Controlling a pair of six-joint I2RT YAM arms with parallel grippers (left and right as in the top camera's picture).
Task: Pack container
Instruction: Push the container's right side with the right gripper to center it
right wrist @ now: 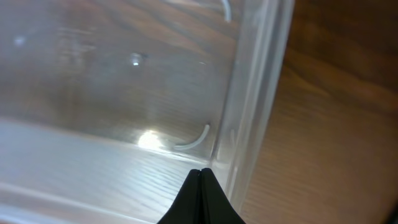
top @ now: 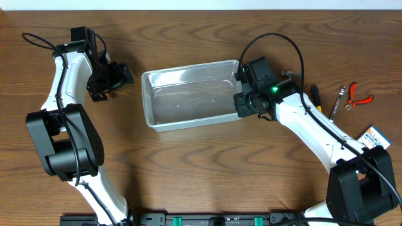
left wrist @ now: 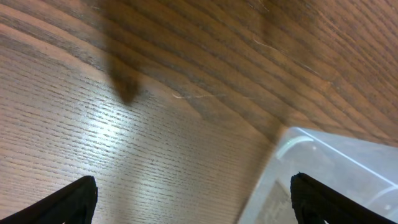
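The container (top: 188,69) is a clear plastic bin, lying empty at the middle of the wooden table. My right gripper (top: 242,104) is at its right end wall. In the right wrist view its fingers (right wrist: 200,172) are pressed together with nothing seen between them, just over the container's wall (right wrist: 255,93) near a corner. My left gripper (top: 119,75) is open and empty, a little left of the container. In the left wrist view its fingers (left wrist: 194,186) are spread wide over bare table, with the container's corner (left wrist: 323,155) at lower right.
Hand tools lie at the far right of the table: red-handled pliers (top: 360,95), a silver tool (top: 339,100) and a black and yellow screwdriver (top: 316,97). A white labelled packet (top: 375,138) lies nearer the right edge.
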